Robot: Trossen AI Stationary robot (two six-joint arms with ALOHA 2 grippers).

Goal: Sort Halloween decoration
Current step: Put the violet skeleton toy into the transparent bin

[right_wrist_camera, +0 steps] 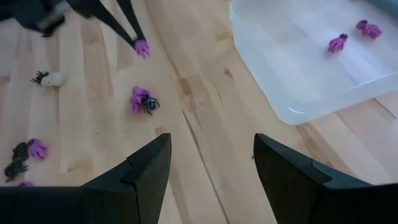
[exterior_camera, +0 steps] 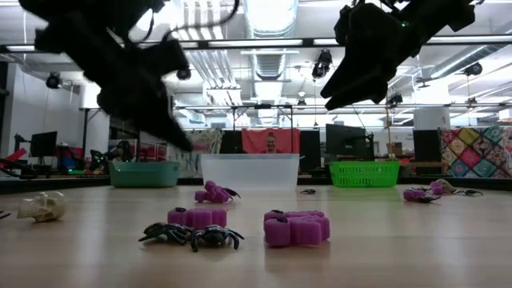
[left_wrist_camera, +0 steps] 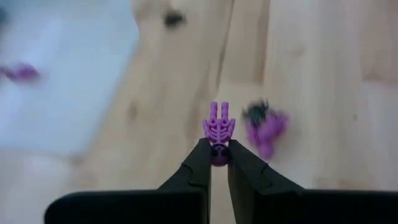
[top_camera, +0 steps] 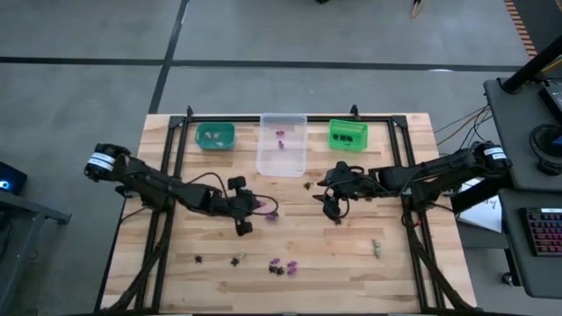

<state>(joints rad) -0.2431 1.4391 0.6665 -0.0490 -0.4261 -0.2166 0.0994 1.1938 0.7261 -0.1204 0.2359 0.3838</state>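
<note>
My left gripper [left_wrist_camera: 218, 152] is shut on a tiny purple skeleton trinket [left_wrist_camera: 217, 129]. It hovers over the table's middle [top_camera: 255, 208], beside a purple and black pair [left_wrist_camera: 264, 126] lying on the wood. My right gripper [right_wrist_camera: 211, 146] is open and hangs above bare wood [top_camera: 332, 209], near the clear bin [top_camera: 282, 145], touching nothing. Two purple trinkets [right_wrist_camera: 339, 42] lie in that bin. Along the near edge lie more trinkets: black [top_camera: 199, 259], purple [top_camera: 283, 266] and beige [top_camera: 376, 248]. My left gripper pinches the purple skeleton by one rounded end [left_wrist_camera: 218, 155] between its two fingertips. The ribbed body and two prongs [left_wrist_camera: 218, 115] stick out past the tips. The fingers [right_wrist_camera: 127, 25] slant downward, pointing toward the table's right side. The trinket is held clear of the table.
The teal bin [top_camera: 215, 136], clear bin and green bin [top_camera: 348, 134] stand in a row along the far edge. A black trinket [top_camera: 307, 185] lies near the clear bin. A beige skull [exterior_camera: 42, 206] and black spiders [exterior_camera: 192, 234] lie close to the low camera.
</note>
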